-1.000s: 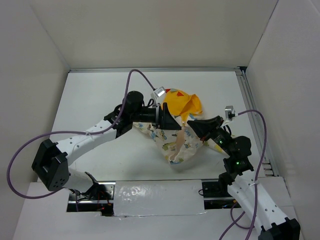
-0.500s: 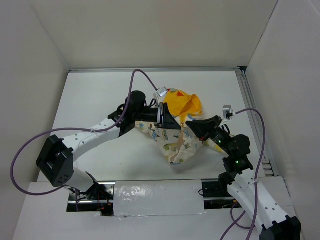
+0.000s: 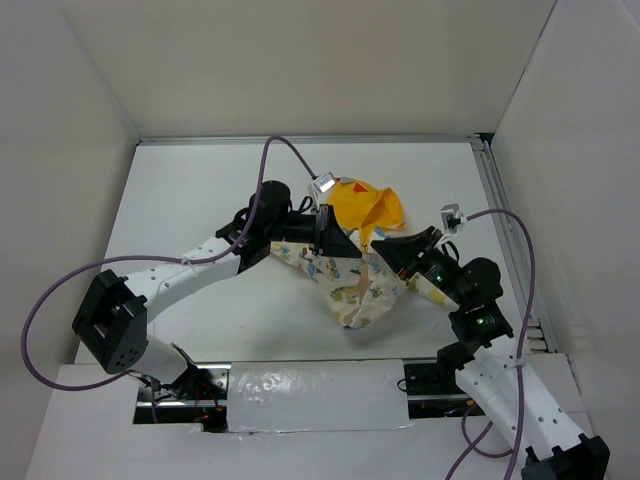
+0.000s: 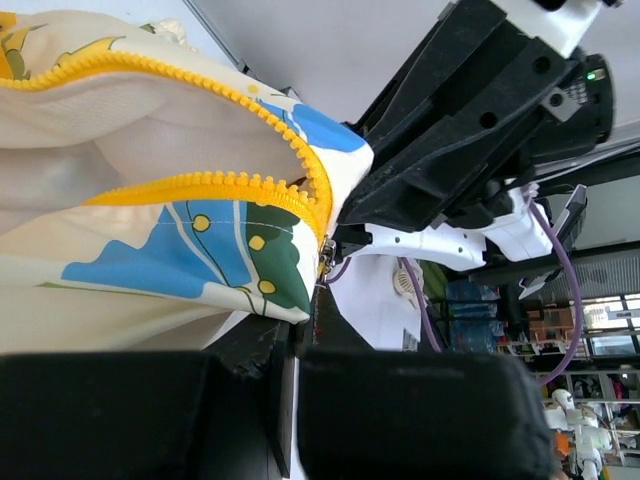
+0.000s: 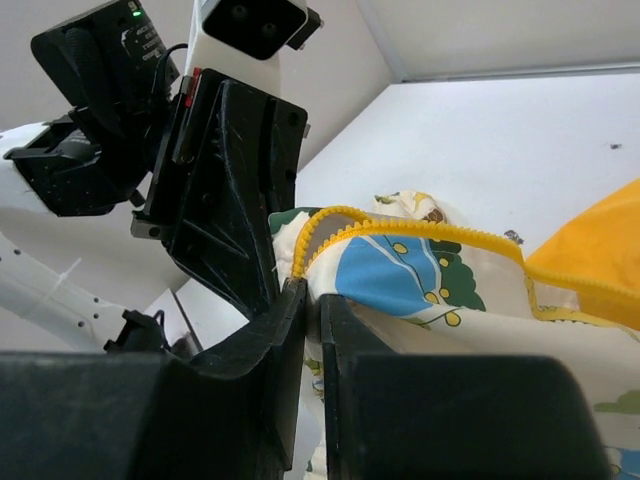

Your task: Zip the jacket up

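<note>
Surface: white table, white panel walls on three sides. Nearest, short of the jacket: silvery tape strip betw. the arm bases.

Jacket lies crumpled approx. mid-table, cream printed side up. L gripper comes in at jacket's left side, R gripper at its right. Their tips sit close together over jacket's middle.

L wrist view: fingers pressed together, jacket's bottom corner pinched in the slit betw. them. Yellow zipper teeth run in two rows that converge at that corner and stand apart further up.

R wrist view: fingers likewise clenched, hem edge caught betw. them, just beside the join of the rows. Slider: small metal piece at the join, detail too small to confirm.

Far side of jacket: yellow hood w. red triangle, spread toward the back wall. Purple cables loop off both arms, left & right of jacket.
</note>
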